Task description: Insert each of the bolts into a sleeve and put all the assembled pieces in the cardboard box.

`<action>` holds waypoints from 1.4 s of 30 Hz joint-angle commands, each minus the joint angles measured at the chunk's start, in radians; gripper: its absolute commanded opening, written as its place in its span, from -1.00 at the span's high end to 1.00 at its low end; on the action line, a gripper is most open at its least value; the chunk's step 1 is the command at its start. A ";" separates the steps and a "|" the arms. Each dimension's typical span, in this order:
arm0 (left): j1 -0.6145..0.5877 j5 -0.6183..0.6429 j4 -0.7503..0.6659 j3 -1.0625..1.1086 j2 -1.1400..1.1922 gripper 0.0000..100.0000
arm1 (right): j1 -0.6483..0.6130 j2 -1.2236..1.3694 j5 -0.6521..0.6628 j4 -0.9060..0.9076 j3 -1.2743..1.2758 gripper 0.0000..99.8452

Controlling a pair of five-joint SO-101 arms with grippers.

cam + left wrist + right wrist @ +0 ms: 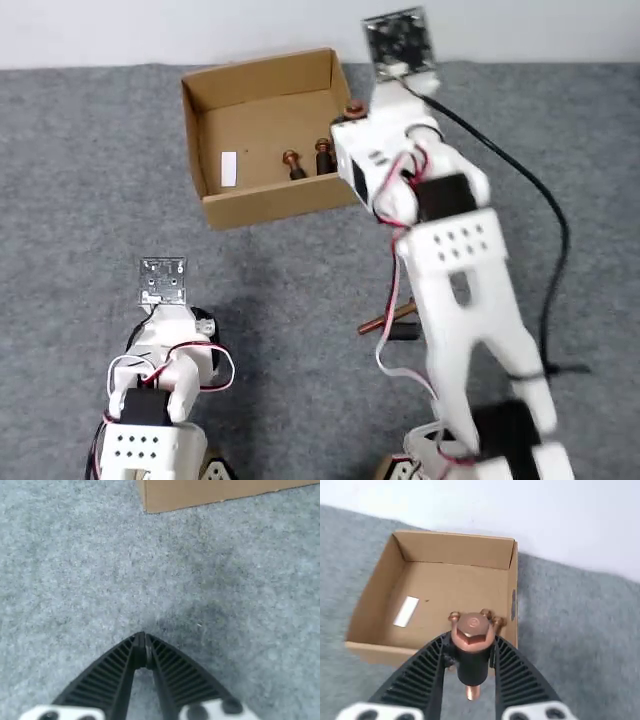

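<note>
right wrist view: ribbed claw (470, 652) grips hex copper bolt (472, 628).

White arms (465, 290), black ribbed claws (141, 641), red wires (228, 372)

What looks like a bolt (385, 320) lies half hidden behind the right arm (460, 270).

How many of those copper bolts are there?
5 bolts: three in the cardboard box, one in the right tool by its rim, one lying on the table by that arm. More may be hidden.
</note>
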 commanded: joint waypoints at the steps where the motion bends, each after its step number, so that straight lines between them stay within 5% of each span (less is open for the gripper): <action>1: 0.006 0.015 -0.028 -0.007 -0.002 0.99 | -0.039 0.116 0.100 -0.119 -0.130 0.98; 21: -0.003 0.035 -0.046 -0.002 -0.002 0.99 | -0.102 0.710 0.152 -0.113 -0.488 0.98; 27: -0.003 0.035 -0.046 -0.002 -0.002 0.99 | -0.102 0.714 0.152 -0.050 -0.488 0.76; 37: -0.003 0.035 -0.044 -0.002 -0.002 0.99 | -0.097 0.526 0.138 0.151 -0.488 0.98; 42: -0.003 0.035 -0.043 -0.002 -0.002 0.99 | -0.097 0.415 -0.005 0.332 -0.488 0.98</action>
